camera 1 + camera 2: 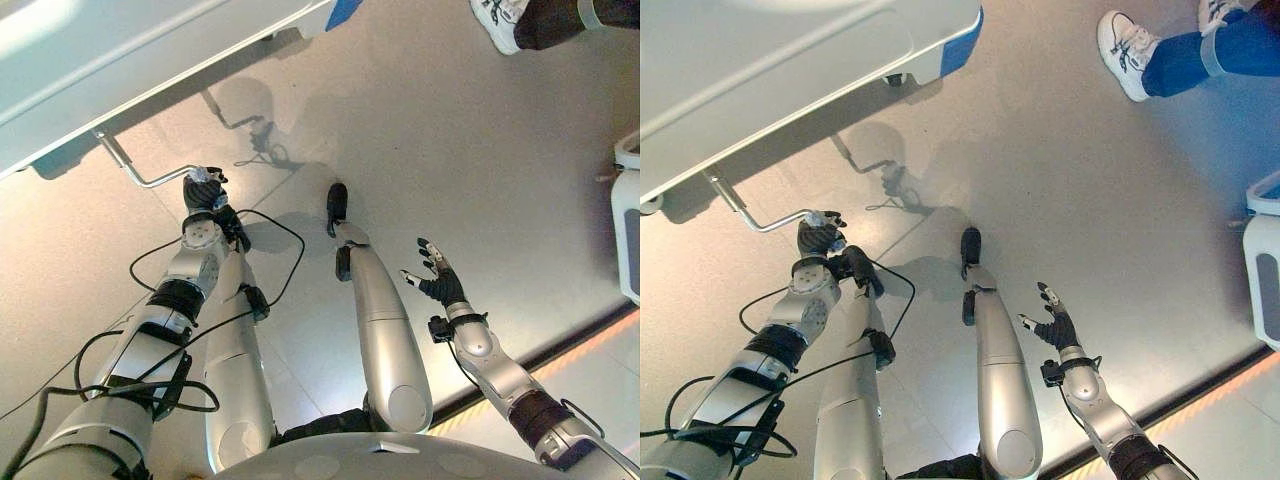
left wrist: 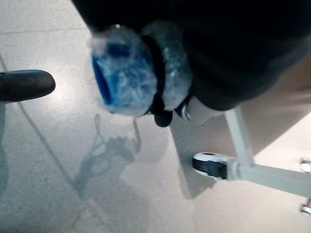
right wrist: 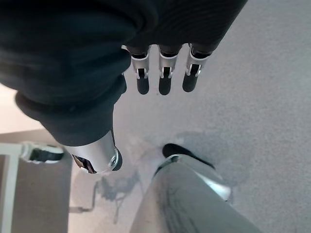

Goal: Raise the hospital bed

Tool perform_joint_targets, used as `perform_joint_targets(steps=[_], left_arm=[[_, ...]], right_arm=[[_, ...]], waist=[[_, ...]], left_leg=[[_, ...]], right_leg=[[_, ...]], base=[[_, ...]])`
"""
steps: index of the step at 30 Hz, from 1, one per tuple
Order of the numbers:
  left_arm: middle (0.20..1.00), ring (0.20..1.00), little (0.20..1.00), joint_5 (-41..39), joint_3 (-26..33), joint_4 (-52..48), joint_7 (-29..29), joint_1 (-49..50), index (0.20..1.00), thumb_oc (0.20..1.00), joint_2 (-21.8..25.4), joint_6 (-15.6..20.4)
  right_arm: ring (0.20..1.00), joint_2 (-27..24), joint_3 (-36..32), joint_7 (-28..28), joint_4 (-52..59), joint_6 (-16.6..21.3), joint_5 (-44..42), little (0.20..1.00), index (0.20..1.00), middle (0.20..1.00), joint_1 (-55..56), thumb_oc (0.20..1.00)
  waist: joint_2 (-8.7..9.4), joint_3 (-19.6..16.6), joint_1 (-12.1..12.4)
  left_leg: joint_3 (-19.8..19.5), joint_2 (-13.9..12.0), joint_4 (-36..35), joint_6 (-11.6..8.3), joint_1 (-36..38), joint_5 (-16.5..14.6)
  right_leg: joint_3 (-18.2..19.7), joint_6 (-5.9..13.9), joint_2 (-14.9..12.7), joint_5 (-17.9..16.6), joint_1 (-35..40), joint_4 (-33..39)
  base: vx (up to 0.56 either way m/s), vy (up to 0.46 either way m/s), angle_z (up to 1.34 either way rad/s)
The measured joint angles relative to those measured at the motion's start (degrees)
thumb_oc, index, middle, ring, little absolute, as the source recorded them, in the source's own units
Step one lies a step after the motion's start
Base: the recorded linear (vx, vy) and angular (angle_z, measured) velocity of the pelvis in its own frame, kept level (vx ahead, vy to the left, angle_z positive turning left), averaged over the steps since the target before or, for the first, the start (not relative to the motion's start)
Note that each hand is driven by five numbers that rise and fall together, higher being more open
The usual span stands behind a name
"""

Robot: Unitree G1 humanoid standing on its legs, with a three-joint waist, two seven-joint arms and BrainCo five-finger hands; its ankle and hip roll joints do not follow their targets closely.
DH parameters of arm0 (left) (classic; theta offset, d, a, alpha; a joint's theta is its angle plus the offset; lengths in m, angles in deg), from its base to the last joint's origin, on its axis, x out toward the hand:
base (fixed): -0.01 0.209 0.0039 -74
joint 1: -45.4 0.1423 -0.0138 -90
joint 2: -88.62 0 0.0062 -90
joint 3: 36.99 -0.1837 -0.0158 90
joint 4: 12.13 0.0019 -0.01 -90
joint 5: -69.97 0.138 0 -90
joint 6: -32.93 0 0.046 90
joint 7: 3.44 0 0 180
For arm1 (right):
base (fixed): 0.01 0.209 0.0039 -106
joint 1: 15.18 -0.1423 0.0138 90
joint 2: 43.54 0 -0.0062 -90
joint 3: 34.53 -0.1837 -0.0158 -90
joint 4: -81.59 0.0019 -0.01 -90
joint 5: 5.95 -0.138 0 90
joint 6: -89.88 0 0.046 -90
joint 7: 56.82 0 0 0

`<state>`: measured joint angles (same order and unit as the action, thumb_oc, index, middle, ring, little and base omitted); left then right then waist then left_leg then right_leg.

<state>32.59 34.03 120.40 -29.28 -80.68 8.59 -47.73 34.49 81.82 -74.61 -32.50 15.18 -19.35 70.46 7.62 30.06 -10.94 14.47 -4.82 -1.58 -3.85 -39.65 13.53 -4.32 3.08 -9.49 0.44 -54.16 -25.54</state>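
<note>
At the foot end of the hospital bed [image 1: 150,60], along the upper left of the head views, one bent metal crank [image 1: 750,215] sticks out from under the frame toward the robot. Left robot hand [image 1: 203,190] is curled round the crank's grip [image 2: 121,77], a blue knob wrapped in clear film, as the left wrist view shows close up. Right robot hand [image 1: 436,277] hangs over the bare floor [image 1: 480,170], well apart from the bed, fingers spread and straight, holding nothing.

Handling, judged: the crank is rigid steel and will not flex; the load behind it is probably stiff and steady rather than light, so expect turning resistance. The film-covered grip looks slick, so a full wrap round the knob is the right hold, not a fingertip pinch.

Count: one bed, one crank, one grip, two robot hands. One bed castor [image 2: 211,165] on its frame leg. A person's shoes [image 1: 1130,40] at upper right, clear of the work.
</note>
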Motion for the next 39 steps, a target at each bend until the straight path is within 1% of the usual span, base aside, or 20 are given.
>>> perform_joint_targets(steps=[1,2,6,8,9,11,15,16,18,19,20,21,22,23,25,29,30,33,36,39], left_arm=[[0.2,0.2,0.2,-0.1,0.0,-0.2,0.0,0.1,0.2,0.2,-0.1,0.0],[0.2,0.2,0.2,-0.2,0.0,-0.8,0.0,0.4,0.2,0.2,-0.2,0.0],[0.2,0.2,0.2,-0.6,0.1,-3.0,0.5,3.0,0.2,0.2,-1.1,0.0],[0.2,0.2,0.2,-0.6,-0.1,-4.5,1.1,4.9,0.2,0.2,-1.3,0.0],[0.2,0.2,0.2,-0.6,-0.3,-5.6,1.4,5.6,0.2,0.2,-1.3,0.0],[0.2,0.2,0.2,-0.6,-0.6,-8.3,2.1,6.7,0.2,0.2,-1.3,0.0],[0.2,0.2,0.2,-0.6,-0.6,-9.8,2.3,8.1,0.2,0.2,-1.2,0.1],[0.2,0.2,0.2,-0.6,0.1,-11.1,2.4,9.3,0.2,0.2,-1.2,0.1],[0.2,0.2,0.2,-0.8,0.5,-12.3,2.6,10.7,0.2,0.2,-1.2,0.1],[0.2,0.2,0.2,-0.9,0.6,-12.6,2.7,11.6,0.2,0.2,-1.0,0.1],[0.2,0.2,0.2,-1.1,0.7,-13.9,2.7,12.0,0.2,0.2,-1.0,0.1],[0.2,0.2,0.2,-1.1,0.7,-14.1,2.8,12.0,0.2,0.2,-0.9,0.1],[0.2,0.2,0.2,-1.1,0.7,-14.6,3.2,12.8,0.2,0.2,-0.8,0.2],[0.2,0.2,0.2,-1.2,1.2,-16.0,3.4,13.4,0.2,0.2,-0.8,0.2],[0.2,0.2,0.2,-1.2,1.5,-16.3,3.9,14.4,0.2,0.2,-0.8,0.3],[0.2,0.2,0.2,-1.8,1.8,-16.7,5.0,15.2,0.2,0.2,-0.7,0.2],[0.2,0.2,0.2,-1.8,1.9,-16.7,5.1,15.4,0.2,0.2,-0.7,0.2],[0.2,0.2,0.2,-2.2,2.2,-16.6,5.3,15.8,0.2,0.2,-0.5,-0.3],[0.2,0.2,0.2,-2.2,2.3,-16.6,6.0,16.0,0.2,0.2,-0.7,-0.4],[0.2,0.2,0.2,-2.6,2.3,-16.5,6.1,16.1,0.2,0.2,-0.9,-1.3]], right_arm=[[1.0,-0.1,-0.1,0.1,-0.1,0.0,0.0,1.0,1.0,1.0,0.1,1.0],[1.0,-0.1,-0.2,0.1,-0.2,-0.1,0.1,1.0,1.0,1.0,0.1,1.0],[1.0,-0.1,-1.1,0.2,-1.5,-0.8,0.3,1.0,1.0,1.0,-0.1,1.0],[1.0,-0.1,-1.0,0.3,-1.6,-0.9,0.3,1.0,1.0,1.0,0.1,1.0],[1.0,-0.1,-1.1,0.3,-1.8,-0.9,0.3,1.0,1.0,1.0,0.0,1.0],[1.0,-0.1,-1.7,0.4,-2.6,-0.9,0.4,1.0,1.0,1.0,0.0,1.0],[1.0,-0.4,-2.0,0.8,-3.2,-1.0,0.5,1.0,1.0,1.0,0.1,1.0],[1.0,-0.3,-2.5,0.9,-4.0,-1.1,0.5,1.0,1.0,1.0,0.1,1.0],[1.0,-0.2,-2.7,1.0,-5.7,-2.1,0.5,1.0,1.0,1.0,0.6,1.0],[1.0,-0.3,-2.9,1.0,-5.8,-2.1,0.5,1.0,1.0,1.0,0.9,1.0],[1.0,-0.3,-3.1,1.1,-5.7,-2.2,0.5,1.0,1.0,1.0,1.4,1.0],[1.0,-0.4,-3.2,1.0,-5.6,-2.2,0.5,1.0,1.0,1.0,1.7,1.0],[1.0,-0.4,-3.4,1.1,-5.9,-2.2,0.5,1.0,1.0,1.0,1.7,1.0],[1.0,-0.4,-3.4,1.2,-6.0,-2.6,0.5,1.0,1.0,1.0,1.8,1.0],[1.0,-0.3,-3.4,1.2,-6.4,-2.9,0.5,1.0,1.0,1.0,1.8,1.0],[1.0,0.1,-3.5,1.3,-6.5,-3.2,0.5,1.0,1.0,1.0,2.0,1.0],[1.0,0.2,-3.5,1.4,-7.0,-3.2,0.5,1.0,1.0,1.0,1.9,1.0],[1.0,0.5,-3.5,1.4,-8.3,-3.3,0.5,1.0,1.0,1.0,2.1,1.0],[1.0,0.7,-3.9,1.7,-8.8,-3.6,0.5,1.0,1.0,1.0,2.3,1.0],[1.0,1.4,-3.9,2.0,-9.8,-4.2,0.5,1.0,1.0,1.0,2.4,1.0]], waist=[[-0.15,0.0,0.8],[-0.3,0.0,0.7],[-1.91,0.7,1.0],[-2.6,0.6,0.9],[-2.8,0.6,1.9],[-3.28,0.7,2.7],[-4.36,0.7,3.2],[-4.8,0.7,3.7],[-5.27,0.7,3.9],[-5.33,0.7,4.2],[-5.41,0.7,3.9],[-5.51,0.7,4.1],[-5.66,0.8,5.0],[-5.76,0.7,4.6],[-5.92,0.8,5.6],[-6.0,0.8,5.6],[-6.05,0.8,6.1],[-6.08,0.8,6.1],[-6.11,0.8,6.4],[-6.08,0.8,6.7]], left_leg=[[-0.6,0.1,0.1,0.0,0.1,0.1],[-0.7,0.0,0.1,0.0,0.2,0.1],[-1.6,0.3,-0.1,0.17,2.0,0.7],[-2.1,0.4,-0.8,0.16,3.7,0.7],[-2.2,0.5,-0.8,0.17,4.1,0.7],[-2.4,0.6,-0.8,0.22,4.4,0.6],[-2.9,0.6,-0.8,0.4,5.1,0.1],[-3.3,0.7,-0.7,0.63,5.2,0.3],[-4.0,0.6,-0.7,0.62,6.4,0.3],[-4.3,0.7,-0.7,0.59,6.8,0.3],[-4.6,0.6,-0.5,0.36,7.1,0.1],[-4.9,0.7,-0.4,0.33,7.1,0.0],[-5.4,0.8,-0.4,0.4,7.0,0.1],[-5.5,0.7,-0.3,0.54,7.2,0.3],[-6.3,0.8,-0.3,0.6,7.7,0.3],[-8.1,1.2,-0.2,0.38,8.9,0.5],[-8.5,1.3,-0.2,0.4,9.1,0.5],[-9.9,1.6,0.0,0.44,10.1,0.5],[-10.7,1.8,0.0,0.5,10.4,0.4],[-11.6,1.7,0.1,0.52,11.2,0.5]], right_leg=[[0.0,-0.05,0.2,-0.1,0.1,0.1],[0.0,-0.07,0.4,-0.1,0.3,0.2],[-0.2,-0.46,0.3,-0.3,3.0,1.0],[-1.0,-0.18,0.2,-0.1,5.1,1.8],[-1.1,-0.02,0.0,0.1,5.5,1.7],[-1.2,-0.03,-0.1,0.2,5.8,1.4],[-1.5,-0.05,-0.3,0.5,6.6,1.0],[-1.7,-0.08,-0.4,0.5,6.9,0.9],[-2.5,-0.13,-0.5,0.9,8.7,0.8],[-2.8,-0.11,-0.6,1.0,9.3,0.8],[-3.0,-0.06,-0.7,1.2,9.9,0.8],[-3.1,-0.06,-0.6,1.3,10.0,0.8],[-3.3,-0.04,-0.8,1.3,10.3,0.8],[-3.7,0.04,-0.8,1.4,11.0,1.0],[-4.5,0.2,-0.9,1.5,12.3,1.6],[-5.2,0.79,-1.2,2.2,14.8,1.8],[-5.6,0.82,-1.4,2.3,15.3,1.8],[-6.6,1.14,-1.8,2.9,17.5,2.0],[-7.5,1.19,-1.9,2.9,18.8,2.8],[-9.0,1.08,-1.9,2.8,21.0,3.6]], base=[[-0.01,0.005,-0.08],[-0.01,0.015,-0.09],[-0.01,0.009,0.03],[-0.02,0.029,0.1],[-0.03,0.047,0.08],[-0.01,0.023,0.06],[-0.02,0.032,0.06],[-0.02,0.033,0.08],[-0.02,0.038,0.15],[-0.02,0.025,0.16],[-0.03,0.056,0.13],[-0.03,0.056,0.16],[-0.04,0.09,0.17],[-0.02,0.057,0.17],[-0.02,0.074,0.2],[0.0,0.064,0.21],[0.0,0.064,0.23],[0.0,0.08,0.22],[0.01,0.067,0.14],[-0.03,0.084,0.19]])
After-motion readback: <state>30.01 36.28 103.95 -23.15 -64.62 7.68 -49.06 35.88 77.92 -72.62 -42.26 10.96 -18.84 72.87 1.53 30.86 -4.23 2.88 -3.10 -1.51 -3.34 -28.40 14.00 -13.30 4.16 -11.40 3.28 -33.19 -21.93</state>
